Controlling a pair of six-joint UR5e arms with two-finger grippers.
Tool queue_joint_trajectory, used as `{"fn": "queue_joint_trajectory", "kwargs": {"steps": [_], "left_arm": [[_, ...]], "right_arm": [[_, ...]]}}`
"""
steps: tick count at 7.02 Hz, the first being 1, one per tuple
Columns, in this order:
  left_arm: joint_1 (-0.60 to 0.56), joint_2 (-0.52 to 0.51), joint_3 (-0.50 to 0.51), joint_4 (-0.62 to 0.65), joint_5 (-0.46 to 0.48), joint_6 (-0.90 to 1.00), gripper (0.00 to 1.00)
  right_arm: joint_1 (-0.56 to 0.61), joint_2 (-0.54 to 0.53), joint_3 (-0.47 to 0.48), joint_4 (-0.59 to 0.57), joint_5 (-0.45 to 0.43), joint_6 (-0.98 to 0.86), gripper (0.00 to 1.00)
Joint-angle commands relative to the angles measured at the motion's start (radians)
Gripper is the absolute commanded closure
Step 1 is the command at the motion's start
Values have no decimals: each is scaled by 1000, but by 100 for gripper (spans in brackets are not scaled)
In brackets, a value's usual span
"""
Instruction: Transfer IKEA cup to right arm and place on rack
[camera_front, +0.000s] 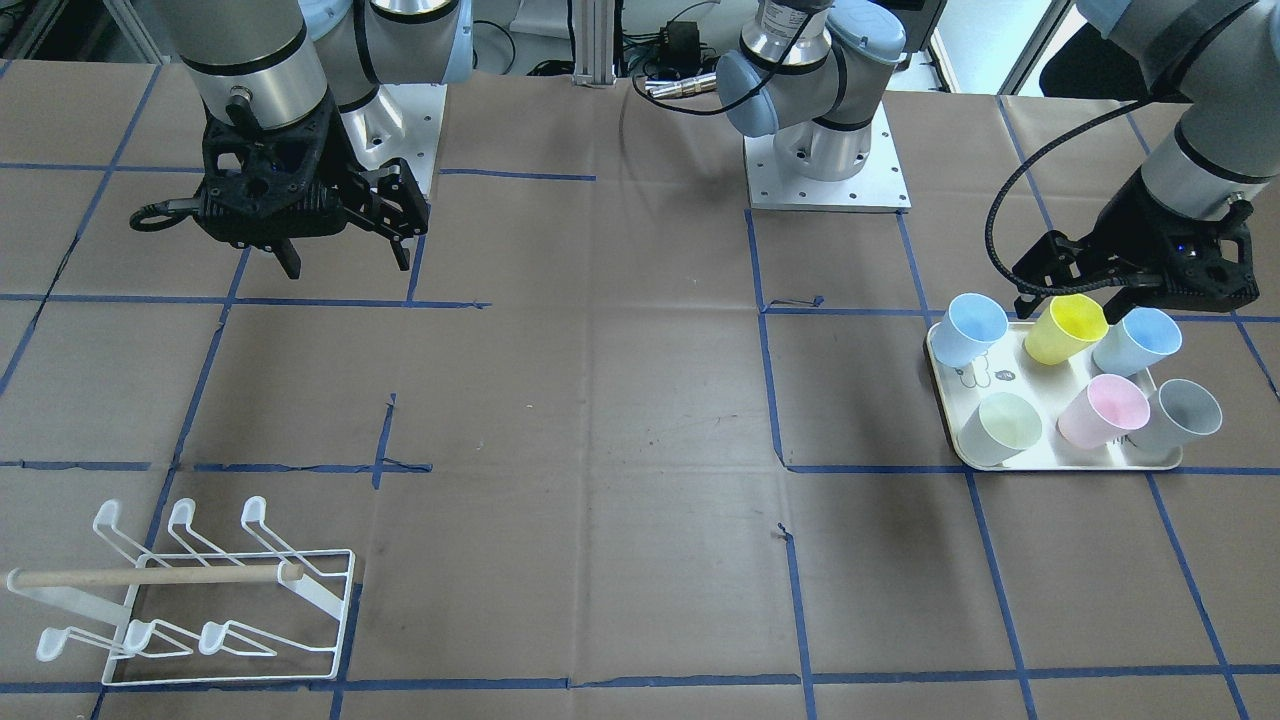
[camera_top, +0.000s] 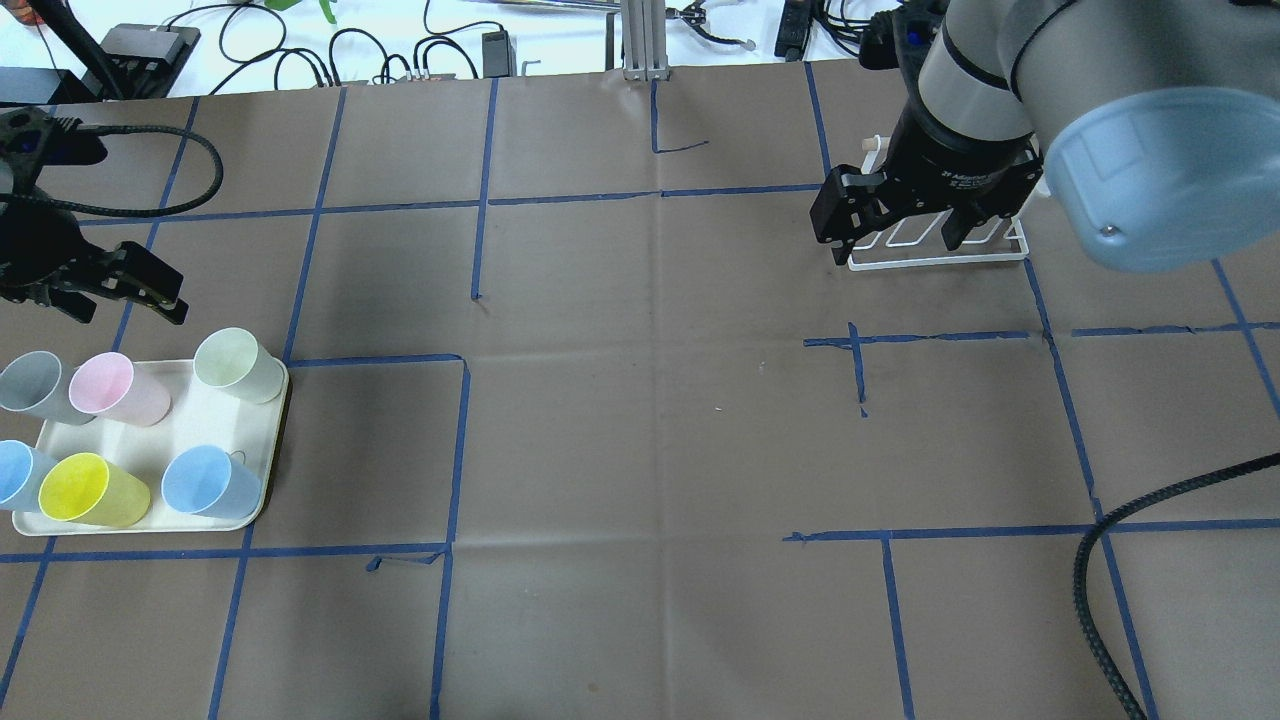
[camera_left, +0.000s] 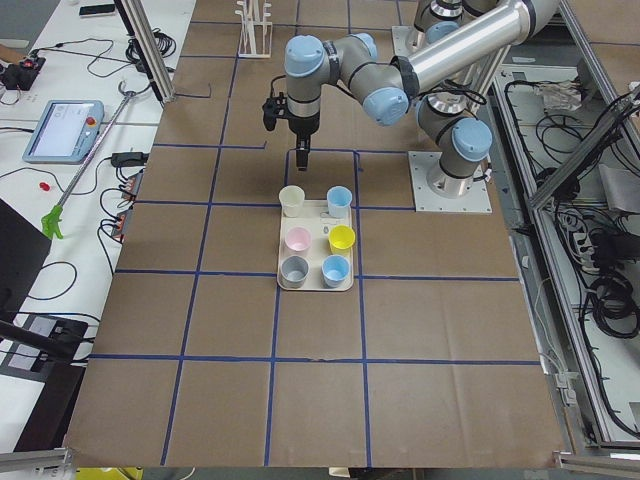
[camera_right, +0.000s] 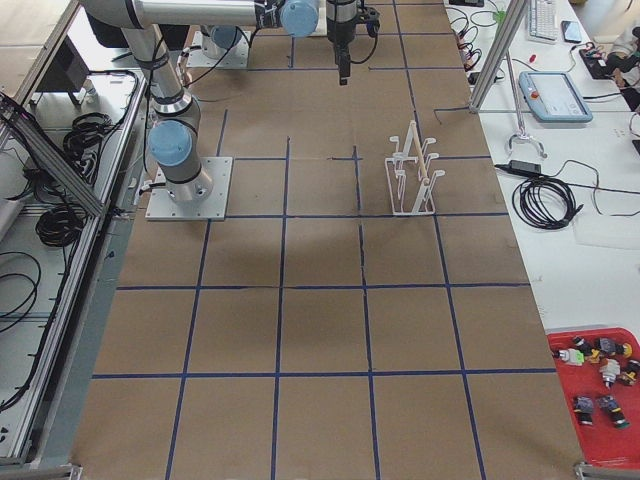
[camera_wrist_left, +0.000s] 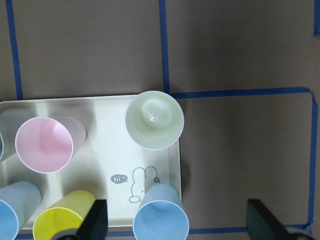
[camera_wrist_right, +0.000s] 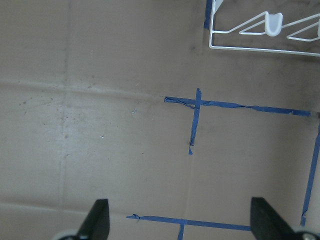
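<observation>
At 9 o'clock overhead, my left gripper (camera_top: 125, 300) hangs wide open above the edge of the cream tray (camera_top: 200, 420). On it stand six upright pastel cups (camera_top: 235, 365): grey, pink, pale green, yellow, two blue. My right gripper (camera_top: 895, 240) is spread open too, over bare table (camera_top: 640, 400), with the white wire rack (camera_wrist_right: 274, 22) at 1 o'clock in its wrist view.

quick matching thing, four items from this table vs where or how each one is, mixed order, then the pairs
1 yellow cup
2 pale green cup
3 rack
4 right gripper

a open, holding nothing
b between two blue cups
c no cups on it
d tray corner, beside pink cup

Pairs: 1-b, 2-d, 3-c, 4-a
</observation>
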Motion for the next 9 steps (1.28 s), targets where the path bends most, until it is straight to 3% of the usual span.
{"fn": "queue_joint_trajectory", "kwargs": {"steps": [1, 5, 9], "left_arm": [[-14, -35, -28, 54, -54, -79, 3], [-43, -201, -116, 330, -53, -105, 3], [-56, -245, -163, 347, -42, -121, 3]], "right_arm": [[0, 4, 0, 0, 0, 0, 0], [0, 16, 0, 0, 2, 2, 0], [0, 16, 0, 0, 2, 3, 0]]}}
